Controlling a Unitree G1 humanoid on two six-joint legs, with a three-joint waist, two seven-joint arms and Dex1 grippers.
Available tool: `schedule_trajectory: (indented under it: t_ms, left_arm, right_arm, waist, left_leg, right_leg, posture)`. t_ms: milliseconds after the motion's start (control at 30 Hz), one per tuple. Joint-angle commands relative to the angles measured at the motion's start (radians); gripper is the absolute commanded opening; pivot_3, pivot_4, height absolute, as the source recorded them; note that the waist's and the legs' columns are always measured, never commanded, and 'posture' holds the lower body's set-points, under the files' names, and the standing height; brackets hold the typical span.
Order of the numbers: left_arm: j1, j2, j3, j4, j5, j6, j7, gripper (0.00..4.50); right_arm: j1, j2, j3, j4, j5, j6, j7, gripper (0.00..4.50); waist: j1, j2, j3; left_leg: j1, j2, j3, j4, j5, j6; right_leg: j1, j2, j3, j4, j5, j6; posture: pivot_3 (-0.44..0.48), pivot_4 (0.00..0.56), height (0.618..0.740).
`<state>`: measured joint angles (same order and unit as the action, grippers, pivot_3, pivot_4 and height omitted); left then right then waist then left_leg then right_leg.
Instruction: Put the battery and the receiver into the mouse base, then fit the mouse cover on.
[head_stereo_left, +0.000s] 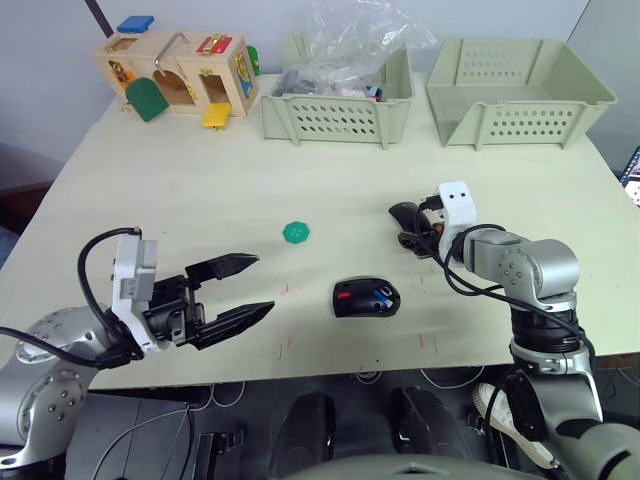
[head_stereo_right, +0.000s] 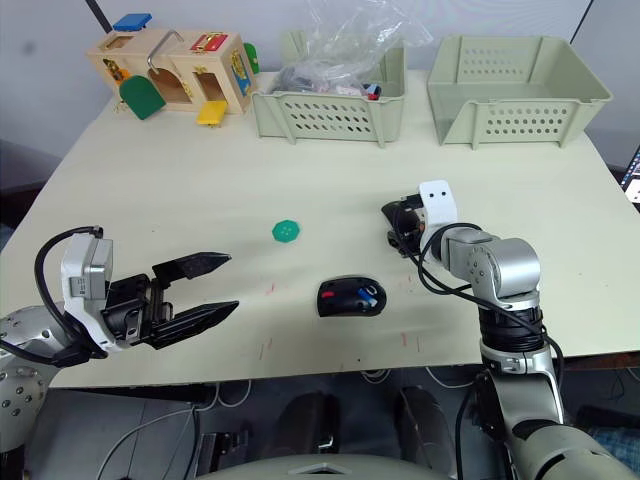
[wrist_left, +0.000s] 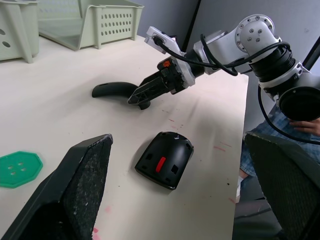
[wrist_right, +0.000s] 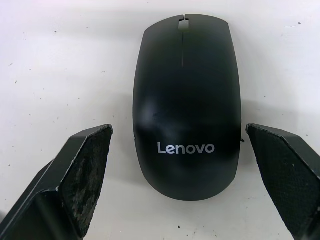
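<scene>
Both grippers spread: right gripper (wrist_right: 180, 187) straddles mouse cover (wrist_right: 186, 100); head view shows battery (head_stereo_left: 381, 295) in mouse base (head_stereo_left: 366, 298).

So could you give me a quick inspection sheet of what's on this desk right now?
Surface: pale table, faint red marks near the front edge.
Job's things: mouse base lies open, red patch and blue battery inside; mouse cover lies apart, lettering up.
Clutter: green disc, wooden toy box, two bins, one holding a plastic bag.
Grippers: left gripper open, holding nothing; right gripper open, fingers either side of the cover.
Cables: black cables on the arms.
Surroundings: grey wall.
</scene>
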<state>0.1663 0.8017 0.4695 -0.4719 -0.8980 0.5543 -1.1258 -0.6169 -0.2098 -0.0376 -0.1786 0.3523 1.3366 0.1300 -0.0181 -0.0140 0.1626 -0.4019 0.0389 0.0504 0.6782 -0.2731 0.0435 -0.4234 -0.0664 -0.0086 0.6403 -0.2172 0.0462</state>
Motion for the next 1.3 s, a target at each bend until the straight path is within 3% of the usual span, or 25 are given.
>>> schedule_trajectory:
  t_ms: [33,1300]
  left_arm:
    - [-0.003,0.013,0.008,-0.03,-0.008,-0.009,0.0,4.47]
    - [-0.005,0.009,-0.008,-0.027,0.004,-0.016,-0.003,4.47]
  right_arm:
    - [-0.005,-0.006,-0.006,-0.043,-0.003,-0.006,0.007,4.5]
    - [0.008,-0.028,0.01,-0.084,-0.02,0.012,0.027,4.5]
  waist:
    - [0.0,0.0,0.0]
    - [0.001,0.0,0.001]
  left_leg:
    - [0.0,0.0,0.0,0.0,0.0,0.0]
    - [-0.007,0.0,0.0,-0.007,0.002,-0.003]
  right_leg:
    - [0.0,0.0,0.0,0.0,0.0,0.0]
    - [-0.01,0.0,-0.001,0.0,-0.001,-0.002]
  posture:
    - [0.0,0.15,0.74]
    - [0.0,0.15,0.74]
